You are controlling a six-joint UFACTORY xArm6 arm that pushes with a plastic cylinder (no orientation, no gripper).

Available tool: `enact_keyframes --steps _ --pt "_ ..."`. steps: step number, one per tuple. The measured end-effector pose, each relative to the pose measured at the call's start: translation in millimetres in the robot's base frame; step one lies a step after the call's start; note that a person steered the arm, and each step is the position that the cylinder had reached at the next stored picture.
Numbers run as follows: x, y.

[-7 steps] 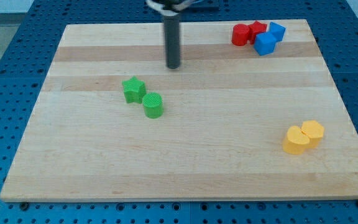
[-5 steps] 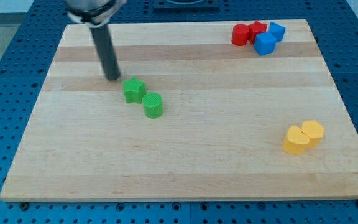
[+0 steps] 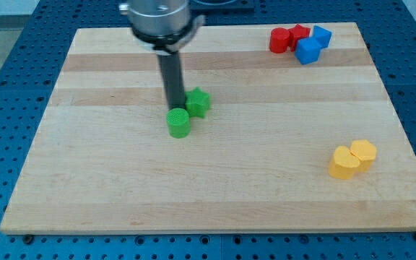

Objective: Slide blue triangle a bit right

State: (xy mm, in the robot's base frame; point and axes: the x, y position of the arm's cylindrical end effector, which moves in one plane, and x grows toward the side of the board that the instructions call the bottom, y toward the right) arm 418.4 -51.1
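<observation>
Two blue blocks sit at the view's top right: a larger one (image 3: 308, 50) and a smaller one (image 3: 322, 35) behind it. I cannot tell which of them is the triangle. Both touch a pair of red blocks (image 3: 279, 40). My tip (image 3: 172, 109) is far to their left, near the board's middle. It stands between a green star (image 3: 198, 102) on its right and a green cylinder (image 3: 178, 123) just below it, touching or nearly touching both.
Two yellow blocks (image 3: 344, 163) (image 3: 364, 152) sit together at the view's lower right. The wooden board (image 3: 215, 195) lies on a blue perforated table.
My tip swung from the upper middle to the left of the green star, then came right and pushed the star rightward. The green cylinder barely moved. The blue blocks have not moved.
</observation>
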Motion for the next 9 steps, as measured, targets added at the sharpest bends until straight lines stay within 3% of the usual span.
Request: enact_keyframes --steps 2,6,9 --pt "0.0 71.9" --pt "-47.0 73.5" --pt "-28.5 138.3"
